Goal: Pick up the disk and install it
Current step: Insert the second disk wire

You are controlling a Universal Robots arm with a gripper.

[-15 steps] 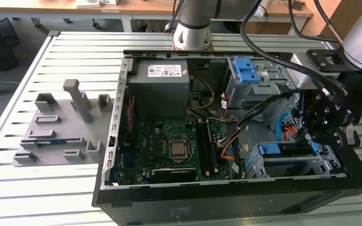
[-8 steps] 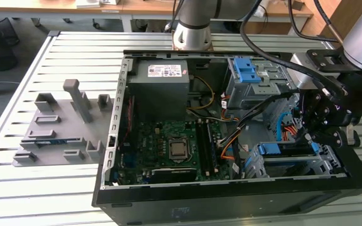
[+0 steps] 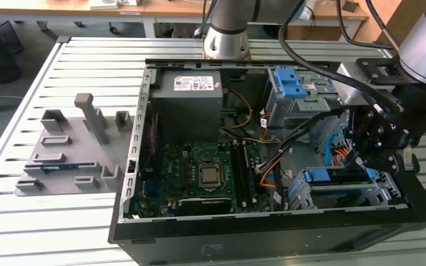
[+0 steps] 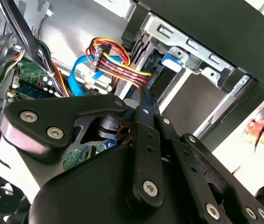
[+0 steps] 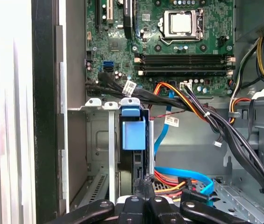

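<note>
The disk stands edge-on in the drive cage at the exterior view's right of the open computer case, its blue carrier frame showing. In the first wrist view the disk's blue carrier end sits in a slot of the cage. My gripper hangs just above the cage, over the disk. In both wrist views its black fingers lie together. The gripper tips are at the disk's near end, and in the second wrist view the gripper points down into the case. I cannot tell whether the tips touch the disk.
A grey power-supply box, the motherboard and a blue latch fill the case. Bundled cables cross beside the cage. A grey fixture sits on the slatted table. A person's hand is beside the case.
</note>
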